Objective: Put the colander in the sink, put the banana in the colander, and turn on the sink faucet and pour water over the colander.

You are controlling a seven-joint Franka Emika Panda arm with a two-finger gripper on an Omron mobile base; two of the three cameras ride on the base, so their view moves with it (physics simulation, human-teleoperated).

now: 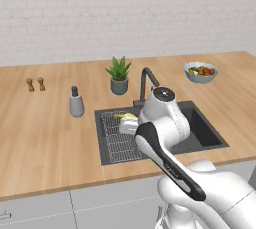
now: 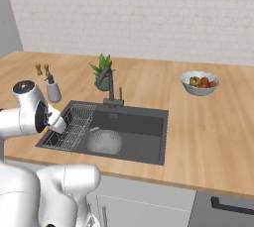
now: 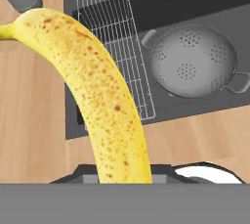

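**Holding the banana over the sink's rack side**

Gripping the banana (image 3: 105, 105), the gripper (image 3: 124, 171) has its jaws drawn in close against the fruit's lower end, which rises between them and curves up and away in the hand view (yellow skin, freckled brown). In the left base view the banana (image 1: 127, 116) shows as a small yellow patch just ahead of the white wrist, over the rack end of the sink (image 1: 205, 130).

Below the fruit lies the flat wire rack (image 3: 119, 47), set in the left part of the sink (image 3: 195, 3). The colander (image 3: 193, 61) sits in the sink's open basin beside the rack, upright, its small rim handles showing; the right base view has the colander (image 2: 104, 141) on the sink floor, just right of the rack (image 2: 72, 127).

Behind the sink stands the sink faucet (image 2: 110, 88), its spout reaching forward over the basin. A potted plant (image 2: 101, 71) is just behind the faucet. Left of the sink, a grey soap dispenser (image 1: 76, 103) stands on the wooden counter (image 1: 45, 138), with two small shakers (image 1: 35, 84) farther back. Well right of the sink rests a bowl of fruit (image 2: 199, 83).
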